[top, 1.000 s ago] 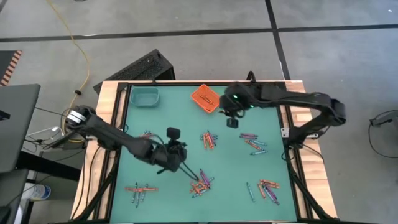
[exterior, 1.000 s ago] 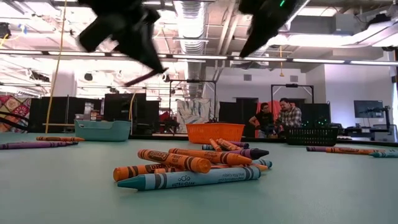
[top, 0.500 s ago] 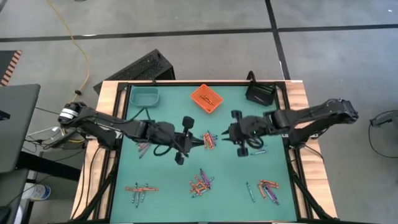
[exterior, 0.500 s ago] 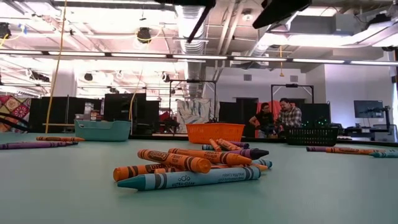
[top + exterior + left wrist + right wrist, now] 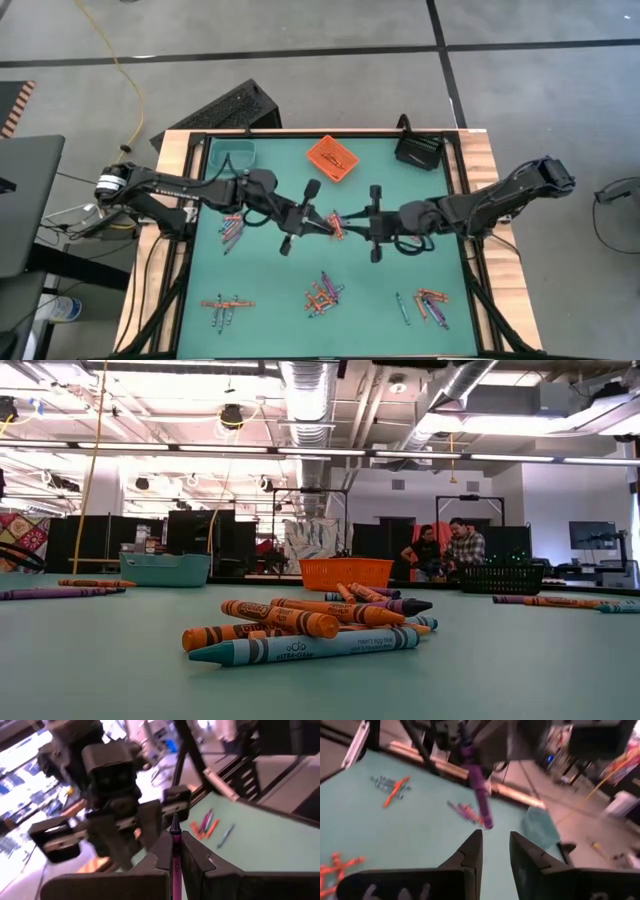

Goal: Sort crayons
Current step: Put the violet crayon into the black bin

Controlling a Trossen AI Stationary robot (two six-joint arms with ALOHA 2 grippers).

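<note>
Fingers [image 5: 195,857] pinch purple crayon [image 5: 175,845] mid-table, facing parted fingers [image 5: 470,850].

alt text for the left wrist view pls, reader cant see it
The left gripper is shut on a purple crayon pointing at the right gripper facing it close up. Beyond lie loose crayons on the green table.

Purple crayon [image 5: 175,851], green table [image 5: 270,275], orange bin [image 5: 330,158], teal bin [image 5: 232,155]

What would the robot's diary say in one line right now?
left hand: shut on purple crayon | right hand: open, facing it, not touching | place: above table middle | step: handover
</note>
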